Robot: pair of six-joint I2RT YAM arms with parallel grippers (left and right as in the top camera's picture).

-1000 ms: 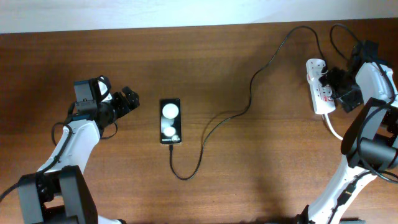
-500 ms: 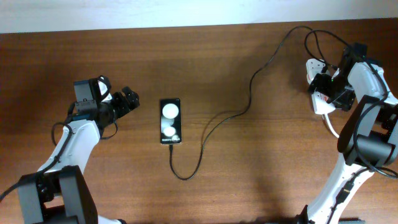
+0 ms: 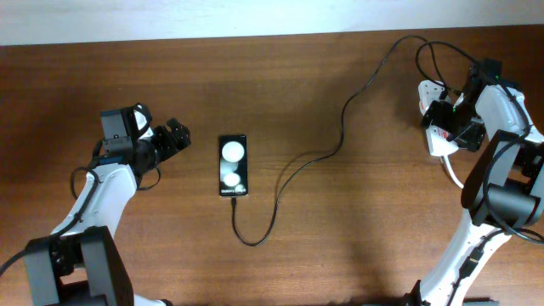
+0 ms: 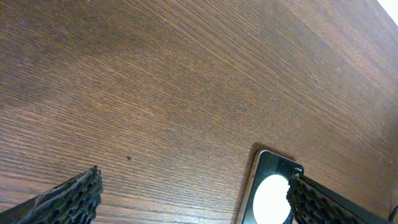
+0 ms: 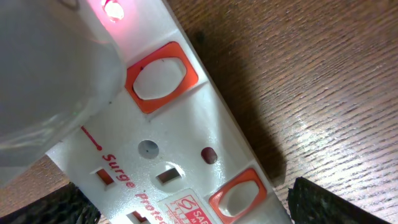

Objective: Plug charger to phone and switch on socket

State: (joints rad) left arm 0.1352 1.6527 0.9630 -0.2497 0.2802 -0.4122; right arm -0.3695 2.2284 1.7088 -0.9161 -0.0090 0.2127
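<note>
Phone point(image 3: 233, 165) flat on table point(image 3: 340, 255), left of centre, two white spots facing up. Charger point(image 3: 293, 170) meets the phone's near short edge, loops just below it, then runs up and right across the table to the far right corner and curves down to the adapter point(image 5: 37, 81). Can't tell from overhead whether the plug tip is fully seated. Left gripper point(image 3: 174, 136) sits just left of the phone, apart from it, released and empty: in its wrist view both fingers point(image 4: 74, 196) are spread wide at the frame's bottom corners, with bare table between them and one phone corner by the right finger. Socket point(image 5: 186, 124) is at the right edge of the table, mostly covered from overhead by my right gripper point(image 3: 444, 115), with its white cord point(image 3: 455, 177) trailing toward me. Right gripper is released too, holding nothing; its fingers point(image 5: 329, 202) sit spread at either side of the strip in the wrist view, and I can't tell whether they touch it. Close-up shows two orange-framed switches point(image 5: 160, 78) on the socket top, a red lamp point(image 5: 112, 9) glowing beside the blurred adapter, and partial "Surge" lettering.
</note>
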